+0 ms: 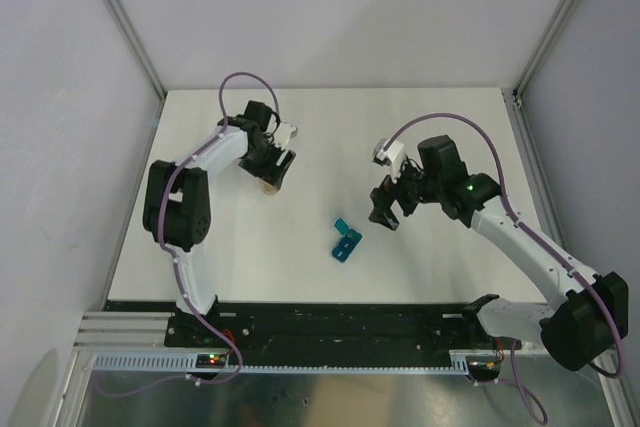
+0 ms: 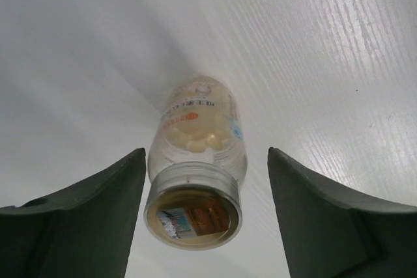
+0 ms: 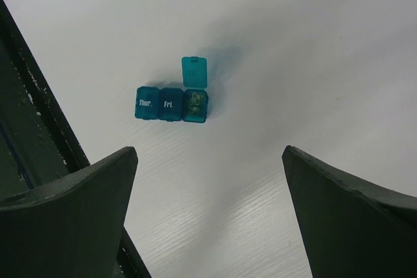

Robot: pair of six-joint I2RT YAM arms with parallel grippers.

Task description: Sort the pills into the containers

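The containers are a teal strip (image 1: 346, 240) of three joined compartments near the table's middle. In the right wrist view the strip (image 3: 159, 103) shows lids marked "Thur." and "Fri." shut. The third lid (image 3: 194, 71) stands open over greenish pills (image 3: 195, 103). My right gripper (image 1: 385, 209) (image 3: 208, 213) is open and empty, above and to the right of the strip. A clear pill bottle (image 2: 199, 154) holds white pills (image 2: 195, 138); its open top (image 1: 268, 185) faces my left wrist. My left gripper (image 1: 274, 169) (image 2: 205, 216) is open, with a finger on each side of the bottle, not touching it.
The black front rail (image 1: 330, 322) runs along the table's near edge and shows at the left of the right wrist view (image 3: 26, 128). Grey enclosure walls with metal posts (image 1: 120, 17) stand on three sides of the white table (image 1: 440, 267).
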